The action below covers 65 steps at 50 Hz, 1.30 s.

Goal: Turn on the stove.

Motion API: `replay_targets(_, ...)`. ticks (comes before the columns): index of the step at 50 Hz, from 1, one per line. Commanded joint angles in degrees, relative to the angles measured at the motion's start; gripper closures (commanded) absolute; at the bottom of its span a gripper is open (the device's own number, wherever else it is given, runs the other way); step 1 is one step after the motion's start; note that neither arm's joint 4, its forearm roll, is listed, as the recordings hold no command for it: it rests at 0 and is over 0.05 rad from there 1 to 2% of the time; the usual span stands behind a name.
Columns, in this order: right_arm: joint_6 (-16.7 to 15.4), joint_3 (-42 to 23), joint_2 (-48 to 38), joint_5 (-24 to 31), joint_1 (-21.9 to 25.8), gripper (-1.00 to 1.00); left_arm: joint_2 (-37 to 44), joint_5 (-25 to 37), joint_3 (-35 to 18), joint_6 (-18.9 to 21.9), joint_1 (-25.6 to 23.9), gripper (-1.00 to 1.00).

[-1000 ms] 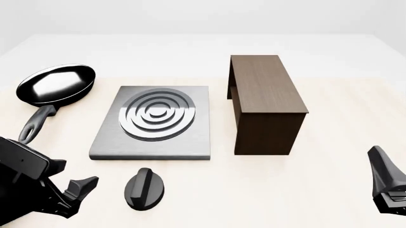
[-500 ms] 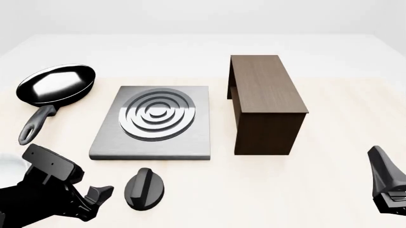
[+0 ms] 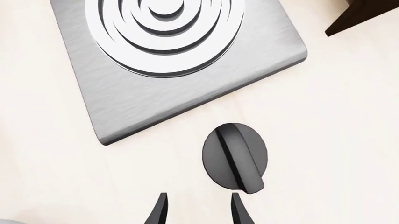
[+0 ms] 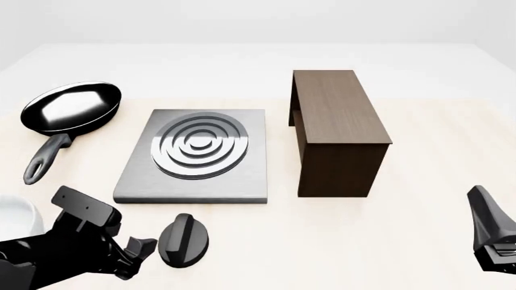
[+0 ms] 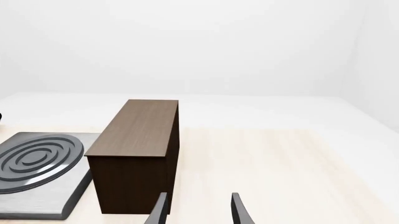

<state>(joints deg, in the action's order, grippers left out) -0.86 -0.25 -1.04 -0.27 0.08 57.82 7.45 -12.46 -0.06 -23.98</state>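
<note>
Control knob [image 4: 185, 240] on the pale counter [image 4: 339, 241], just in front of the stove plate [image 4: 196, 156] and apart from its near edge. Left end effector [image 4: 144, 249] just beside the knob on its left in the front view, low over the counter, fingers parted and holding nothing. In the left wrist view, knob [image 3: 235, 158] ahead of the fingertips [image 3: 160, 212] and offset toward the side of one finger, not centred in the gap; raised ridge running roughly along the finger direction with a slight slant, so a sideways shift likely needed before closing across it. No contact yet, as far as can be told.

Right end effector [image 4: 492, 235] far off at the counter's right edge, well apart from the knob; left arm clearly the nearer. Right wrist view: fingers [image 5: 160, 210] spread and empty, facing the dark wooden stand [image 5: 138, 158], stove plate [image 5: 37, 170] just beside it, knob out of sight.

Front view alone: frying pan [image 4: 72, 109] left of the stove, and both arms at once. Left wrist view alone: ridge direction against the finger gap.
</note>
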Motion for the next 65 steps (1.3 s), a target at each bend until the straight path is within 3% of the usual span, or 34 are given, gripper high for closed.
replay_targets(1,0.0,0.0,0.0,0.0,0.0,-1.0,7.9,-7.7,1.1,-0.3,0.4,-1.0)
replay_targets(3,0.0,0.0,0.0,0.0,0.0,-1.0,8.1,-7.9,1.1,-0.1,0.3,-1.0)
replay_targets(4,0.0,0.0,0.0,0.0,0.0,-1.0,13.6,-12.3,0.3,0.6,1.6,-1.0)
replay_targets(14,0.0,0.0,0.0,0.0,0.0,-1.0,15.8,-14.5,0.8,0.7,1.5,-1.0)
replay_targets(39,0.0,0.0,0.0,0.0,0.0,-1.0,13.9,-10.3,-0.7,-4.1,-4.6,-1.0)
replay_targets(65,0.0,0.0,0.0,0.0,0.0,-1.0,14.3,-9.6,-3.3,-5.5,-8.5,-1.0)
